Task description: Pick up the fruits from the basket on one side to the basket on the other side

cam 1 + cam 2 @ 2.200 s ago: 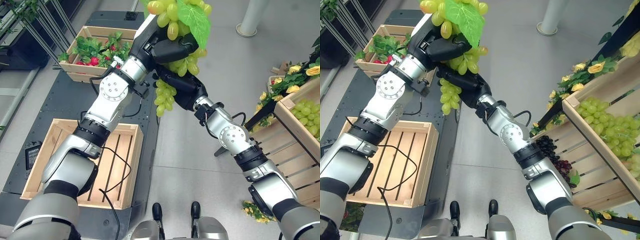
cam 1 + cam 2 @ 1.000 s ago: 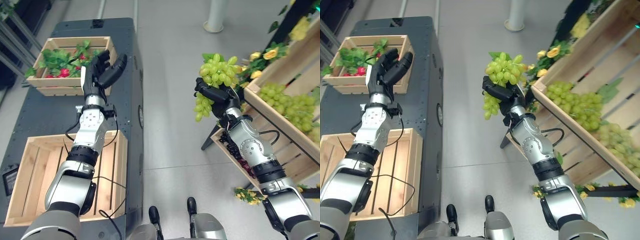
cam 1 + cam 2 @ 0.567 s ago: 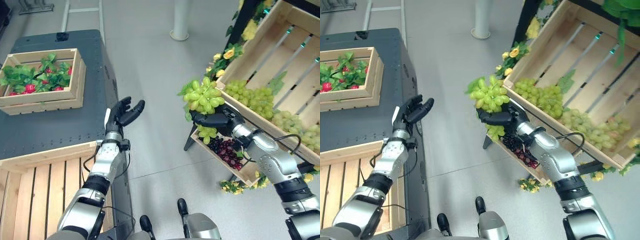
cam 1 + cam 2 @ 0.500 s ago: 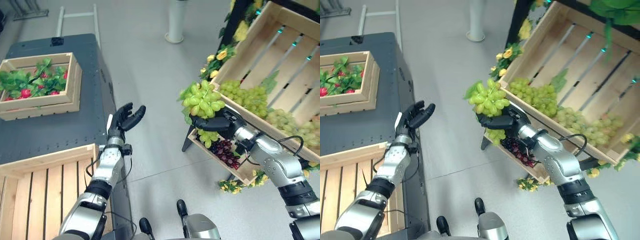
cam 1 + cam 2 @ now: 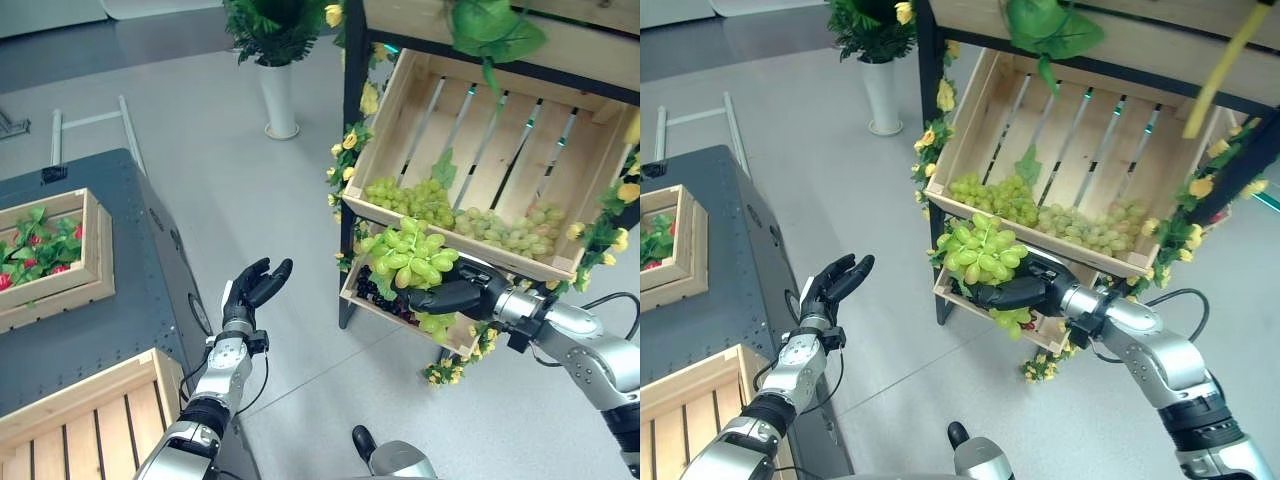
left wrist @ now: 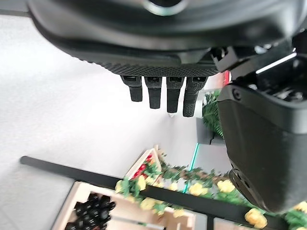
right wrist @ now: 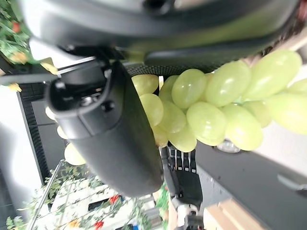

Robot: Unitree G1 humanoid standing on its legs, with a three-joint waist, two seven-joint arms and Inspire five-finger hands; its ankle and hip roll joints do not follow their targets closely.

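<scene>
Right hand [image 5: 452, 297] grasps a grape bunch [image 5: 408, 256], held just before the tilted crate [image 5: 520, 150] of grapes on the stand. Left hand [image 5: 250, 291] is released, fingers relaxed, over the floor beside the dark surface [image 5: 90, 340].

Head stereo pair looks steeply down, both eyes sharing the tilted crate [image 5: 470, 150] and floor. Wrist cams sit very close: right on the grapes [image 7: 211, 110], left facing the flowered shelf [image 6: 158, 191].
</scene>
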